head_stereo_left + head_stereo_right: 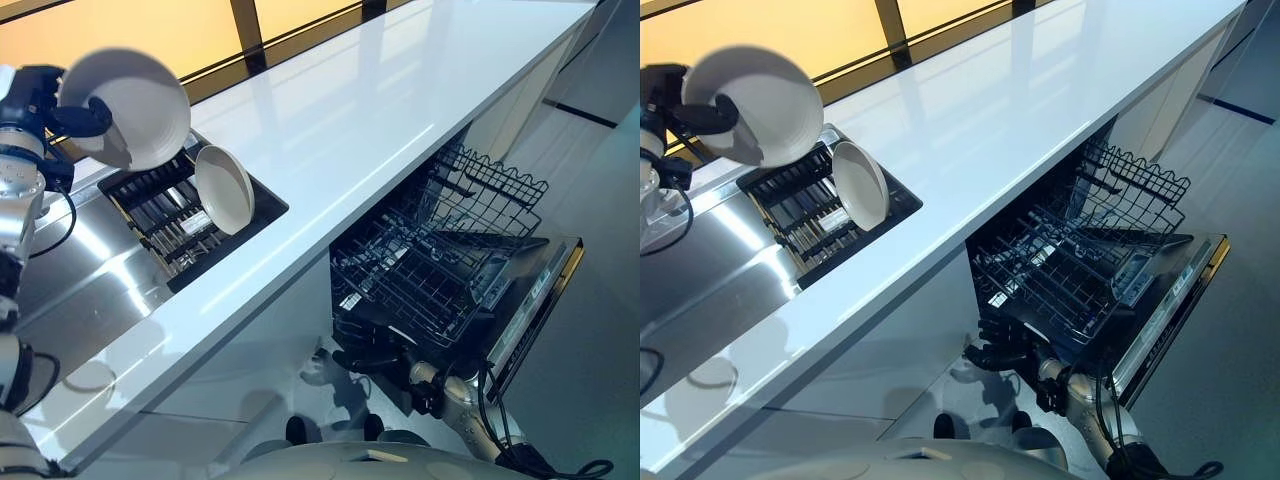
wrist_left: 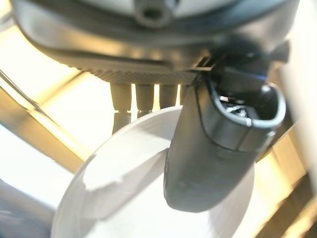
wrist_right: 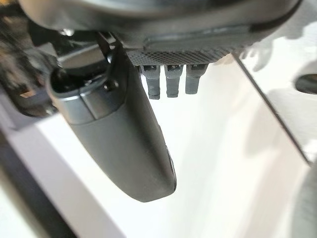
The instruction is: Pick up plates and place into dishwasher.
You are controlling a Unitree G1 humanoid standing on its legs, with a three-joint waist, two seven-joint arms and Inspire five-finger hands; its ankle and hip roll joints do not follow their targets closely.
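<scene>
The plate (image 2: 148,183) partly hides the left hand's fingers (image 2: 121,99), apparently behind its rim.

You have two round white plates in sight: one raised plate (image 1: 125,105) up at the far left, and one plate (image 1: 224,188) standing on edge in the single black slatted drying rack (image 1: 160,215). You see one long glossy white countertop (image 1: 380,110), one open dishwasher door (image 1: 535,300), and two dark wire dishwasher racks: a lower rack (image 1: 420,280) and a farther rack (image 1: 495,185).
</scene>
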